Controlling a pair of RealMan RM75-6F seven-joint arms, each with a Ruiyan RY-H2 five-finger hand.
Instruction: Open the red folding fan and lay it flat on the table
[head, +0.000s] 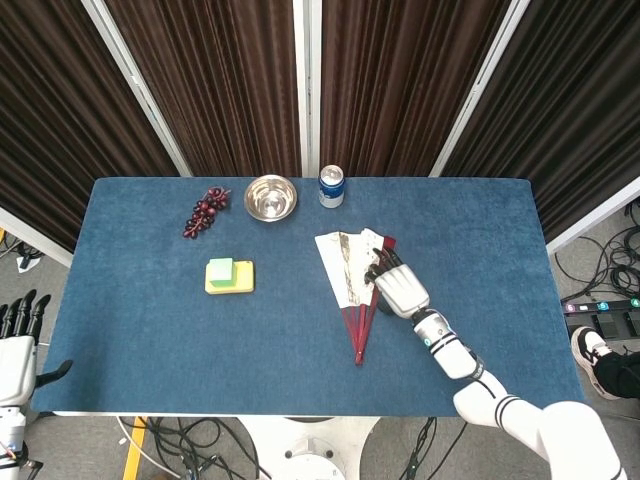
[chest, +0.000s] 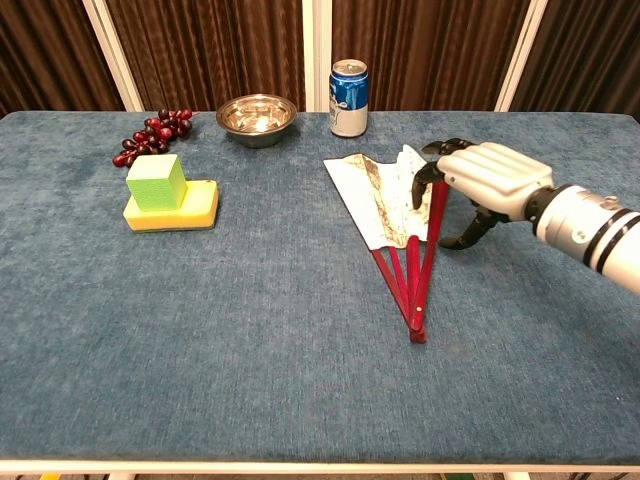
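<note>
**Desk:** Fingers (chest: 432, 165) of the right hand (chest: 487, 180) first. How do they stand?

**Photographer:** Curled downward over the red folding fan (chest: 395, 215), dark tips at its right-hand red outer rib, thumb spread apart on the right side of that rib. Whether the tips actually touch the fan, I cannot tell. Nothing is clasped in the hand. The head view shows the same hand (head: 398, 284) over the fan's (head: 352, 275) upper right edge, the white forearm running away from it toward the counter's near right.

**Desk:** And the fan itself?

**Photographer:** Flat on the blue counter (chest: 250, 340), only partly spread: a narrow wedge of pale, stained paper with red ribs meeting at a pivot at the near end.

**Desk:** What lies around the fan?

**Photographer:** Just behind it, a blue drink can (chest: 349, 97) stands upright. Left of the can, a steel bowl (chest: 256, 118); further left, a bunch of dark red grapes (chest: 150, 135). Well to the fan's left sits a yellow sponge (chest: 172, 208) with a green block (chest: 156, 181) on top.

**Desk:** The left hand?

**Photographer:** Left hand (head: 18, 352) hangs off the counter's near left corner, far from the fan, fingers straight and apart, holding nothing.
</note>
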